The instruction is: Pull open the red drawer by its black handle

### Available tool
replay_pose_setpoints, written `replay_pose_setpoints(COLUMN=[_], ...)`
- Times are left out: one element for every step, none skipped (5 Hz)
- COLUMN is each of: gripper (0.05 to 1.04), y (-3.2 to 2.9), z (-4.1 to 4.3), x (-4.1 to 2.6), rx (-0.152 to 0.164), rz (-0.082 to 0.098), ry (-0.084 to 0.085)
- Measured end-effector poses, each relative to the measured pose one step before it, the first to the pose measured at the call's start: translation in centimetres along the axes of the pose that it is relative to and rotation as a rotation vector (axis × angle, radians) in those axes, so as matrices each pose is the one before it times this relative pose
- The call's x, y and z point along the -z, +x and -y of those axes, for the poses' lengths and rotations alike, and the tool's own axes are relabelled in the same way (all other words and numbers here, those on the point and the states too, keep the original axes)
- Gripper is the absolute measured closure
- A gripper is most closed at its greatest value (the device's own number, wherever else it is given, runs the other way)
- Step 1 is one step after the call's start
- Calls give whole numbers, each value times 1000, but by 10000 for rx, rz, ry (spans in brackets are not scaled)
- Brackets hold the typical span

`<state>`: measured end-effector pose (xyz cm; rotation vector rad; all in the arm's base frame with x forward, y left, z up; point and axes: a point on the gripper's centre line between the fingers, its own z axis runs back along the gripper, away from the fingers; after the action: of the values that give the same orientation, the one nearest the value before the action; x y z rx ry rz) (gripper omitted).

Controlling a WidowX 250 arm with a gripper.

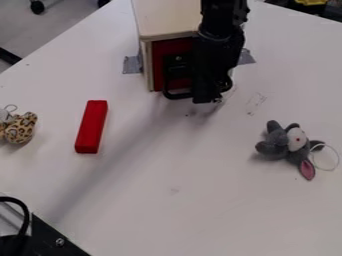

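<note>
Table: toward the right edge of your smooth white table [160, 210] lies a grey plush toy [274, 143]; toward the left, a spotted plush toy [21, 128] and a red oblong block [92, 126].
Box: wooden, near the far edge, grey tape [131, 65] beside it.
Gripper: your gripper [209, 99] is beside the black handle [178, 95] of the red drawer [159, 62]; you can't tell whether it is released or clenched.

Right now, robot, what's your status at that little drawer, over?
Gripper down by the handle, contact unclear. Red drawer looks shut. Red block and grey toy apart from it, seemingly not in the way.
</note>
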<state>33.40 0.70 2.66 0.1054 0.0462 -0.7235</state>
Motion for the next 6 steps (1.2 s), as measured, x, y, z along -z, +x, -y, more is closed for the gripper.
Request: replay_pose_setpoints(gripper=[968, 968, 968, 968, 968, 968], y=[-281, -392, -210, -318, -459, -316], z=[1426, 1053, 1727, 1048, 964, 333], x=[-256, -471, -419, -88, 167, 85], rx=[245, 197, 306, 152, 164, 37], rz=[39, 51, 2, 32, -24, -9], ry=[-88, -100, -162, -101, -54, -11])
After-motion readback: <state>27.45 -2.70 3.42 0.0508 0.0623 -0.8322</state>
